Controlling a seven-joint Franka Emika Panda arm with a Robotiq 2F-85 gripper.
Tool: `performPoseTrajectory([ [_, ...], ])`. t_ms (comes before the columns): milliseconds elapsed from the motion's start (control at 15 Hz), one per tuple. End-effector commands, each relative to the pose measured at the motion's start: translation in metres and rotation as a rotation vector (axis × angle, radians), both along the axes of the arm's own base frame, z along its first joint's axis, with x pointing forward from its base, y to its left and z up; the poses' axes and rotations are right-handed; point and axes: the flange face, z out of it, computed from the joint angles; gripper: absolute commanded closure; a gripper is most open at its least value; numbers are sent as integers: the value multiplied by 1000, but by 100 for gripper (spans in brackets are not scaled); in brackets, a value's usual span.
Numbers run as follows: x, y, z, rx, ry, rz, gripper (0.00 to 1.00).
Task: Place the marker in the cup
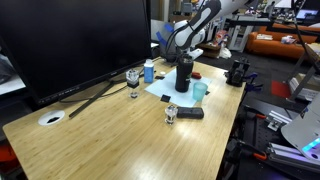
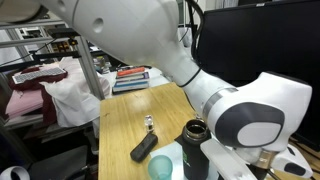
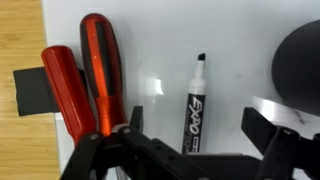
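Wrist view: the gripper (image 3: 193,122) enters from the bottom edge. Its jaws are spread wide and hold nothing. The black dry-erase marker with a white label (image 3: 193,100) lies flat on a pale glossy sheet (image 3: 150,40) between the two jaws, not in any cup. Its bare tip points away from the camera. No contact with either jaw is visible. Near it on the left of the view, two red-handled tools, one with black grip stripes (image 3: 100,75), lie side by side. A black rectangular piece (image 3: 33,90) shows at their outer side. A dark rounded object (image 3: 300,55) fills the right edge; what it is cannot be told.

In an exterior view, a black oblong device (image 1: 189,113) and a small clear jar (image 1: 171,112) lie nearest on the light wooden tabletop (image 1: 110,140). Behind them the teal translucent plastic cup (image 1: 200,91) stands upright just beside a black bottle. Farther back stand a stemmed clear glass (image 1: 132,78) and a blue bottle (image 1: 149,70). A large dark monitor (image 1: 70,40) stands along the left side.
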Motion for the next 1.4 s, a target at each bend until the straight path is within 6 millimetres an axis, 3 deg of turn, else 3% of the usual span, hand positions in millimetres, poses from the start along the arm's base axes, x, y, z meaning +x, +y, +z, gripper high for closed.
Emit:
performPoseTrajectory([
  [0, 7, 1, -1, -1, -38, -7, 1],
  [67, 8, 2, -1, 0, -45, -6, 11],
  [133, 10, 2, -1, 0, -56, 2, 26],
  [800, 9, -2, -2, 15, -58, -18, 95],
  [867, 8, -4, -1, 13, -57, -20, 99],
  [1000, 4, -8, 6, 20, -59, -19, 95],
  [1333, -18, -22, 52, -90, -26, -15, 95],
])
